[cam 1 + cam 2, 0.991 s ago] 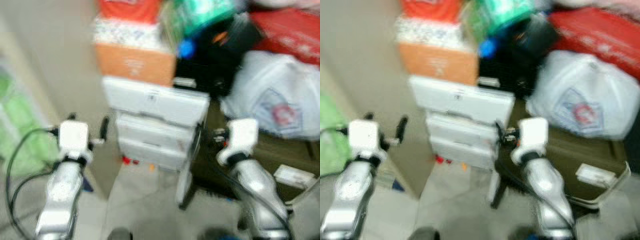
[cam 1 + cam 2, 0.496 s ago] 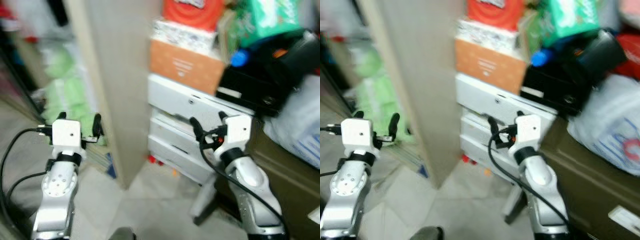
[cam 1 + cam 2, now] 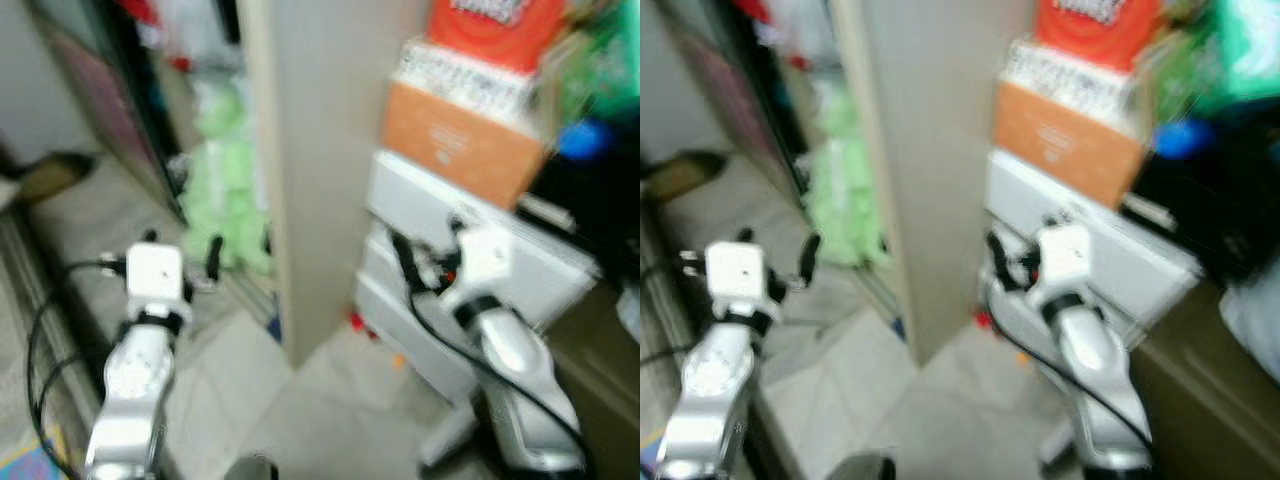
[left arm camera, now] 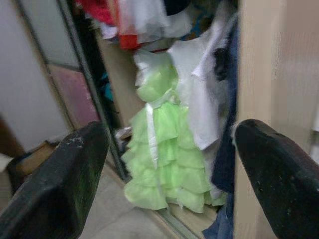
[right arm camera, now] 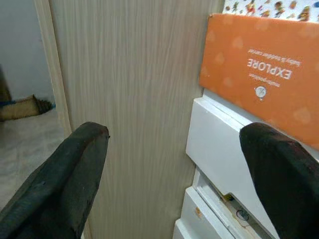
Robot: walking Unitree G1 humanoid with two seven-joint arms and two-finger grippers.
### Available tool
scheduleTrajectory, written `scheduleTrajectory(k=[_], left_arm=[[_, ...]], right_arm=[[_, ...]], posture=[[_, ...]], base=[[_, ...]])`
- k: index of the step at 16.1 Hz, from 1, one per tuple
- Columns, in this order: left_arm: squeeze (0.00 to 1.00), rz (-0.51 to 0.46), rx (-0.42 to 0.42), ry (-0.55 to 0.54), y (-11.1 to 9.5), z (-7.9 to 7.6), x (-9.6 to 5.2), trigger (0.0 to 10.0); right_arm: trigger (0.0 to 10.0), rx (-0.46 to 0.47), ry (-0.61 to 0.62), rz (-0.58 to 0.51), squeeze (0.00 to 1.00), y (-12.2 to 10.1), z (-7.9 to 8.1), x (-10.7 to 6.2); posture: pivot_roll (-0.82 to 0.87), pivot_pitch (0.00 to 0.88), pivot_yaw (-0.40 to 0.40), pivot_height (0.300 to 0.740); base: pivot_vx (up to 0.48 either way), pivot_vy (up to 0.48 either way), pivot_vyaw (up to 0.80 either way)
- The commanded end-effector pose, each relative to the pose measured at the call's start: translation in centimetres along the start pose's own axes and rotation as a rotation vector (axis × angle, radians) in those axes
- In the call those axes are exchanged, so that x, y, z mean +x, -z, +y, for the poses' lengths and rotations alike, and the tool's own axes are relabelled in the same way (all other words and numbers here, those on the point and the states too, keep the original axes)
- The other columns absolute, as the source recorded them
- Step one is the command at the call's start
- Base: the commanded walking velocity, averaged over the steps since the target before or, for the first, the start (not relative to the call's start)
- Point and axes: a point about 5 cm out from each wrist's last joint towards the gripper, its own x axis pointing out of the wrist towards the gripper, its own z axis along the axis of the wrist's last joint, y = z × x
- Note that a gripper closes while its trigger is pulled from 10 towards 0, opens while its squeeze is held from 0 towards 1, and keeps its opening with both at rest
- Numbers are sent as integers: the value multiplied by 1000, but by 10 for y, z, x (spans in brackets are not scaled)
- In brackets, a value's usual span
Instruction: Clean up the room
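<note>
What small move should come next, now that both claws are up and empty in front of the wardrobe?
Probably keep turning left. Both the left claw and right claw are open and hold nothing. The left faces a light green ruffled dress hanging in the open wardrobe; the right faces the pale wooden wardrobe panel beside an orange cardboard box.

"EXPLORE" on orange box point(image 5: 264, 74)

Pale tiled floor point(image 3: 330, 400), blurred. Standing on it: a light wooden wardrobe panel point(image 3: 320, 150) and white stacked drawers point(image 3: 400, 300) just beside; small red bits point(image 3: 357, 322) at the drawers' foot. Green ruffled dress point(image 4: 164, 154) reaching down to the wardrobe's sliding track.
</note>
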Motion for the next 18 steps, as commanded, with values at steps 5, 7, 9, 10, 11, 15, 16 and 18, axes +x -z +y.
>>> scheduleTrajectory(k=[5, 7, 9, 10, 11, 15, 16, 18], left_arm=[[0, 0, 13, 7, -1, 3, 2, 10000], [0, 2, 16, 10, 0, 4, 2, 10000], [0, 5, 19, 18, 0, 4, 3, 10000], [0, 8, 20, 32, 1, 2, 4, 10000], [0, 9, 21, 38, 1, 1, 5, 10000], [0, 12, 19, 33, 2, -1, 2, 10000], [0, 14, 17, 26, 3, 0, 1, 10000], [0, 21, 5, 5, 5, -1, -3, 10000]], right_arm=[[10000, 20, -11, -17, 0, -2, 5, 4], [10000, 33, 13, -13, 0, 0, 4, 3], [10000, 42, 30, -12, 0, 2, 4, 2], [10000, 45, 42, -12, 0, 3, 4, 1], [10000, 48, 48, -12, 0, 4, 4, 1], [10000, 42, 43, -9, 0, 6, 3, 2], [10000, 44, 37, -9, 0, 5, 4, 3], [10000, 40, 18, -10, 0, 5, 5, 6]], posture=[[-36, 18, -50, 740], [-36, 12, -37, 740], [-40, 8, -22, 740], [-42, 7, -15, 740], [-43, 6, -13, 740], [-31, 3, -30, 740], [-30, 2, -32, 740], [-22, 0, -45, 740]], base=[[0, 0, 800], [0, 0, 800], [0, 0, 800], [0, 0, 800], [0, 0, 800], [0, 0, 800], [0, 0, 800], [0, 0, 800]])
